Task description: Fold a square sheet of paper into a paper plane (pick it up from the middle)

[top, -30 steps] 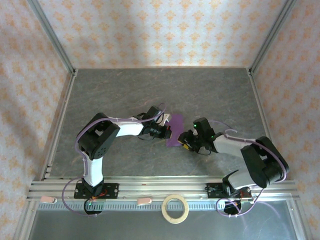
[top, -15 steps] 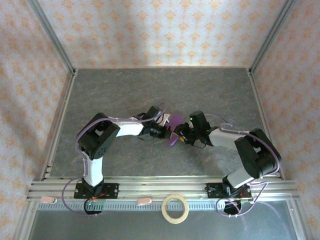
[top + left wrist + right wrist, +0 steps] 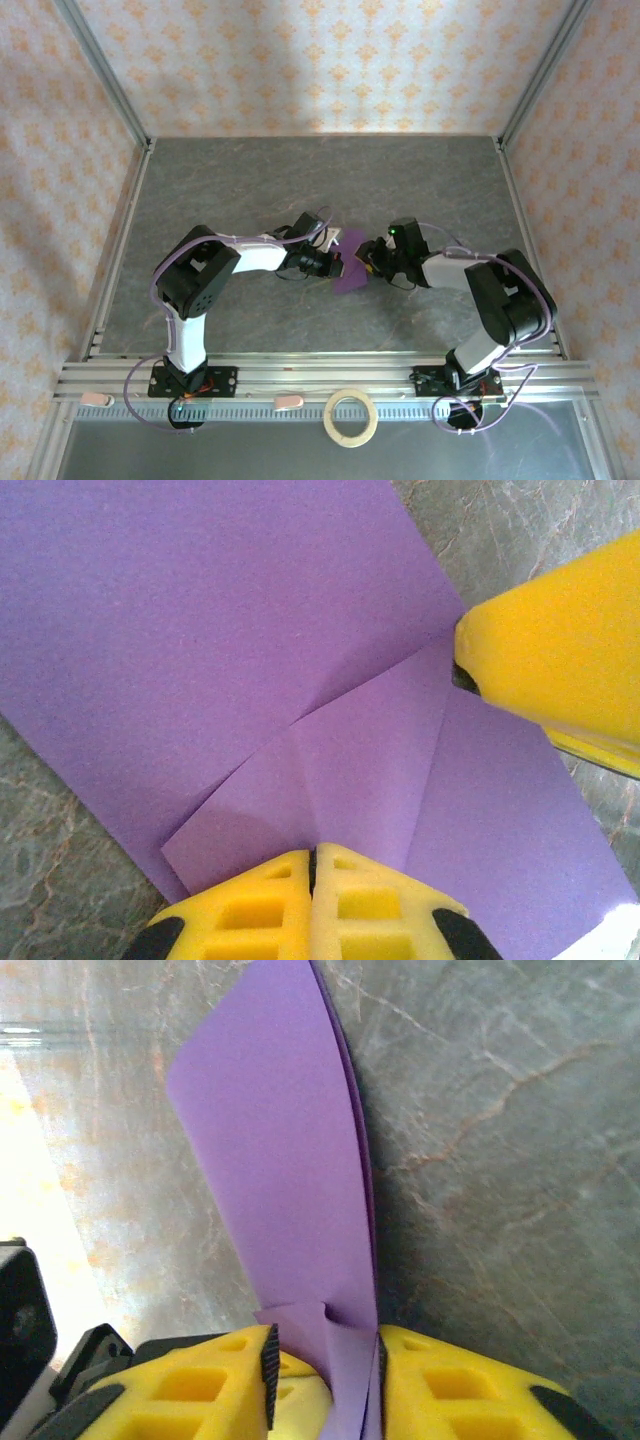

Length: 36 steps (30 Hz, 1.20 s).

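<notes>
The square sheet of paper (image 3: 352, 276) is purple, partly folded, and lies at the table's middle between both grippers. My left gripper (image 3: 339, 262) is shut, and its joined yellow tips (image 3: 312, 856) press on the creased sheet (image 3: 200, 630), where fold lines meet. My right gripper (image 3: 366, 262) faces it from the right; its yellow finger (image 3: 560, 680) touches the sheet's edge. In the right wrist view the jaws (image 3: 322, 1352) stand apart around a raised layered flap of the paper (image 3: 280, 1160). The flap lies against the right pad (image 3: 381, 1370) and is not pinched flat.
A tan tape ring (image 3: 351, 417) lies on the front ledge beyond the aluminium rail (image 3: 320, 380). Patterned walls and metal posts close in the grey marbled table (image 3: 250, 180) on three sides.
My right gripper has swung toward the back of the table, standing a flap of the paper up between its fingers, and its jaws have narrowed. The left gripper stays put.
</notes>
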Each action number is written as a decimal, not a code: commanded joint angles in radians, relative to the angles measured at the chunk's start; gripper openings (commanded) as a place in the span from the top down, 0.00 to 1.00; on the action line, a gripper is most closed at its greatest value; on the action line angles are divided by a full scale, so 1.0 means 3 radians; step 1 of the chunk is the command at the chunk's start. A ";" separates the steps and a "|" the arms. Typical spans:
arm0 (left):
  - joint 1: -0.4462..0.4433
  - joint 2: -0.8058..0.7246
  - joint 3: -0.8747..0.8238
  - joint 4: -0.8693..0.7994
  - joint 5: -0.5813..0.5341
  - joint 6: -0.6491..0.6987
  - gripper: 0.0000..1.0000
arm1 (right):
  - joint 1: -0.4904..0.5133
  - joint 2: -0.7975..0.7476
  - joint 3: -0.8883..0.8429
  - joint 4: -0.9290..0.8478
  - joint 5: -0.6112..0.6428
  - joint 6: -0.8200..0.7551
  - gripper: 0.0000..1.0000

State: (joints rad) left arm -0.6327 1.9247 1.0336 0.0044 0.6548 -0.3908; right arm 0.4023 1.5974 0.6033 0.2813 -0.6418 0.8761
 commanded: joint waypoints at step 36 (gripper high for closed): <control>0.0393 -0.1287 -0.0765 0.0541 -0.0494 -0.0632 0.77 | -0.0058 -0.0079 -0.0241 0.0239 0.0032 -0.0528 0.98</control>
State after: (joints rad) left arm -0.5282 1.5673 0.8501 0.1268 0.5632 -0.5316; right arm 0.3889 1.6077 0.5392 0.3531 -0.6617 0.7498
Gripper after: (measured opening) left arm 0.225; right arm 0.042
